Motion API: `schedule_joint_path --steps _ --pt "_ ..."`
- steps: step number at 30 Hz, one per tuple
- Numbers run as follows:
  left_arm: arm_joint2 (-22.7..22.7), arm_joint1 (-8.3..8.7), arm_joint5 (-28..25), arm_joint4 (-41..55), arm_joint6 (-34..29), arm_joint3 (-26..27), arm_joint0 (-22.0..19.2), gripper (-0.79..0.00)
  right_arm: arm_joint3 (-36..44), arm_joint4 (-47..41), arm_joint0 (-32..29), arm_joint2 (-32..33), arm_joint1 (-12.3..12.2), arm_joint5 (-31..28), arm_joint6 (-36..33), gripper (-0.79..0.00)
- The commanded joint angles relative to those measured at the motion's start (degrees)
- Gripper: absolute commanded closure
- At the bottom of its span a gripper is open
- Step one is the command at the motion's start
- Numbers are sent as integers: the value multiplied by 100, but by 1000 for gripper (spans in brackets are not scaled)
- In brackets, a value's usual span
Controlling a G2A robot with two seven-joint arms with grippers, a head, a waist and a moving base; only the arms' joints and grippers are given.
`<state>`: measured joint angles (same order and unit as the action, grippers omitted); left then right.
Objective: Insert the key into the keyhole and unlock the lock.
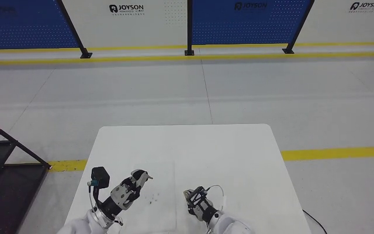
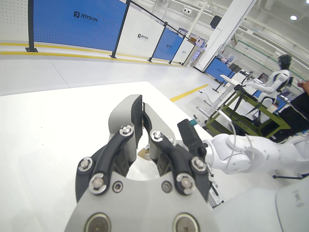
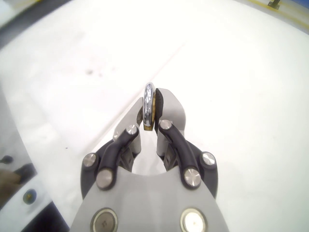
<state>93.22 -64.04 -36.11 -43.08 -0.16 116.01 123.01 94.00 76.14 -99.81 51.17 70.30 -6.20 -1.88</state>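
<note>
My right gripper (image 3: 151, 100) is shut on a padlock, its chrome shackle (image 3: 149, 102) standing up between the pads and a strip of brass body (image 3: 147, 127) showing below. In the top view this gripper (image 1: 191, 195) hovers over the table's near edge, right of centre. My left gripper (image 2: 143, 107) is shut, pads pressed together on something thin. From above it (image 1: 143, 175) sits near the front left, and a small metal tip that looks like the key (image 1: 149, 175) pokes out toward the right gripper. A gap of table lies between the two grippers.
The white table (image 1: 234, 152) has a faint seam down its middle and a few dark specks (image 1: 153, 199) between the grippers. A black metal frame (image 1: 17, 158) stands off the table's left side. Blue and white barrier panels (image 1: 245, 23) line the far floor.
</note>
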Motion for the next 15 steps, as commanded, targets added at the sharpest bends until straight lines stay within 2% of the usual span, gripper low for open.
schedule_joint_path --steps 1,6,8,12,15 --pt "-59 -6 30 31 33 -20 -50 0 30 -153 -120 179 -42 -159 410 0" --pt "-168 -27 -68 140 343 -100 -155 0 50 -525 -317 502 -119 -655 1308 0" --pt "-227 -36 -153 246 461 -161 -211 0 32 -755 -375 620 -131 -857 1904 0" --pt "-377 -54 -433 651 671 -313 -341 0 -120 -1068 -326 782 -168 -1550 2513 0" --pt "-499 -71 -617 985 805 -413 -436 0 -244 -1248 -265 831 -165 -1804 2941 0"
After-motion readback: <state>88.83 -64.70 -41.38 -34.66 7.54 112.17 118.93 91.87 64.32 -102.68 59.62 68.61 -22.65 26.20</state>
